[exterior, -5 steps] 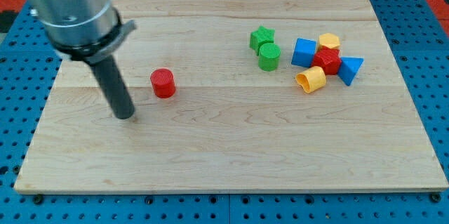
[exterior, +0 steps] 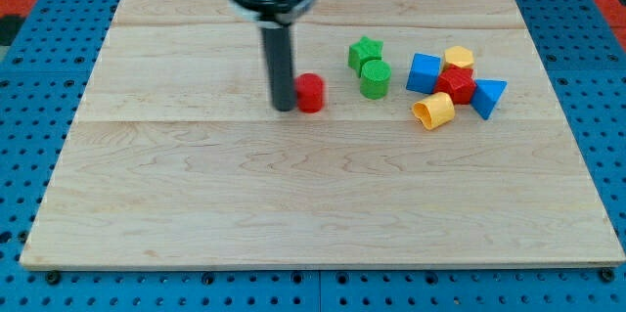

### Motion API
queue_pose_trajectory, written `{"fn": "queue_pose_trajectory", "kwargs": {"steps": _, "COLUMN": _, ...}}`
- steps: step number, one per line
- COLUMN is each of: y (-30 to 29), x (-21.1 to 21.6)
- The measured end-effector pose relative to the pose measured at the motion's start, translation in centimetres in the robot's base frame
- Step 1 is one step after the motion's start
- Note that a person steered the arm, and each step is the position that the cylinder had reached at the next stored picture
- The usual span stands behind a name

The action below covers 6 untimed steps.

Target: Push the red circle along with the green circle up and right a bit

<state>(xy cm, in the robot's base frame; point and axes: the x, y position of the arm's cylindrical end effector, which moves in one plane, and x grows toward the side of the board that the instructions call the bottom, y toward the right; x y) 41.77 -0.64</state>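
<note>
The red circle (exterior: 311, 93) sits on the wooden board (exterior: 293, 214), left of the green circle (exterior: 375, 79) with a gap between them. My tip (exterior: 284, 108) touches the red circle's left side; the dark rod rises from it to the view's top. The green circle stands just below a green star (exterior: 365, 53).
To the view's right is a cluster: a blue cube (exterior: 424, 72), a yellow hexagon (exterior: 458, 58), a red star-like block (exterior: 455, 84), a blue triangle (exterior: 488, 96) and a yellow cylinder-like block (exterior: 432, 111).
My tip has swept right and slightly up. The red circle has moved with it to the right and up, towards the green circle. The other blocks have not moved.
</note>
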Motion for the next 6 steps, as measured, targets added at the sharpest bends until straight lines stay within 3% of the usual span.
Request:
{"fn": "queue_pose_trajectory", "kwargs": {"steps": 1, "y": 4.5, "x": -0.1}}
{"fn": "queue_pose_trajectory", "kwargs": {"steps": 2, "y": 2.3, "x": -1.9}}
{"fn": "queue_pose_trajectory", "kwargs": {"steps": 4, "y": 11.3, "x": -3.0}}
{"fn": "queue_pose_trajectory", "kwargs": {"steps": 6, "y": 15.2, "x": -3.0}}
